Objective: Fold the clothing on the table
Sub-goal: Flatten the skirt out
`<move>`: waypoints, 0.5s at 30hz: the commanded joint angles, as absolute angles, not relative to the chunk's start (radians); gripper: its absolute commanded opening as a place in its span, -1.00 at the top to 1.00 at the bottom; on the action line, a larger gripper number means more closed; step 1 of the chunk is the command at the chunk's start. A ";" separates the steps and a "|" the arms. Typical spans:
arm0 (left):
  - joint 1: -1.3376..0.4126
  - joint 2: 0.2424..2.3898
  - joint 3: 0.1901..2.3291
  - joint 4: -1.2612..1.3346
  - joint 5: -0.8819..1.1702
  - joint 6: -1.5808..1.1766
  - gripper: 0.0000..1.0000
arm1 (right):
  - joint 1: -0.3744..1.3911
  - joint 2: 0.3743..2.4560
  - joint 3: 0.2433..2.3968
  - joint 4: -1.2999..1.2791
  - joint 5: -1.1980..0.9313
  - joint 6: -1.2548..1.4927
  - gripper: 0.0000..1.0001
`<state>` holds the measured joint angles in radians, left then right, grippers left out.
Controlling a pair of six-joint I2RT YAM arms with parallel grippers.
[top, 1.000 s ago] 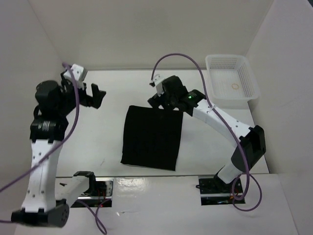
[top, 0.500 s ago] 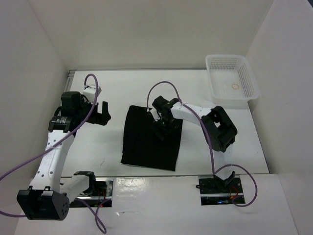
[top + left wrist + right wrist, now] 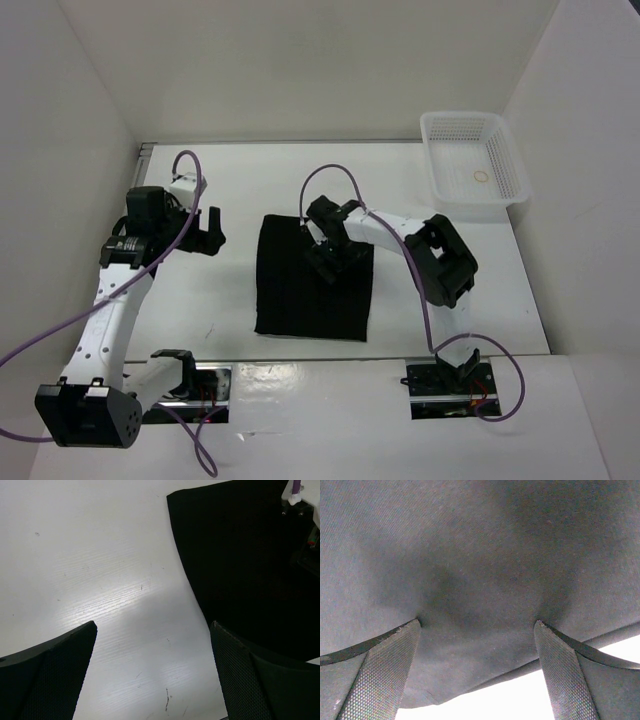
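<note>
The black clothing [image 3: 310, 295] lies flat as a rectangle in the middle of the white table [image 3: 195, 300]. My right gripper [image 3: 330, 262] is down on its far right part, jaws wide open. In the right wrist view both fingertips [image 3: 410, 630] press dimples into the clothing [image 3: 480, 555] near its edge, and nothing is pinched between them at my right gripper [image 3: 477, 625]. My left gripper [image 3: 205, 232] hovers open over bare table just left of the clothing. In the left wrist view, my left gripper [image 3: 153, 630] frames only tabletop, with the clothing [image 3: 240, 565] at the upper right.
A white mesh basket [image 3: 475, 165] stands at the far right corner with a small ring [image 3: 481, 178] inside. White walls close in the table on the left, back and right. Purple cables loop above both arms.
The right arm has dropped from the clothing's far edge onto the cloth. The left arm has swung in and down toward its left side. The clothing's near edge has shifted and squared up slightly.
</note>
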<state>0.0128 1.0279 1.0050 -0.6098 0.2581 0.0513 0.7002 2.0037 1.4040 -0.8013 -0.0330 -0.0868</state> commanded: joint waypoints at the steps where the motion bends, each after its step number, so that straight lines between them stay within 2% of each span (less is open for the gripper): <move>1: 0.020 1.005 1.019 -0.592 0.259 0.052 -1.00 | 0.693 2.098 1.423 -0.724 0.064 -0.095 -0.99; 15: 0.020 1.005 1.019 -0.592 0.259 0.052 -1.00 | 0.693 2.151 1.546 -0.681 0.147 -0.146 -0.99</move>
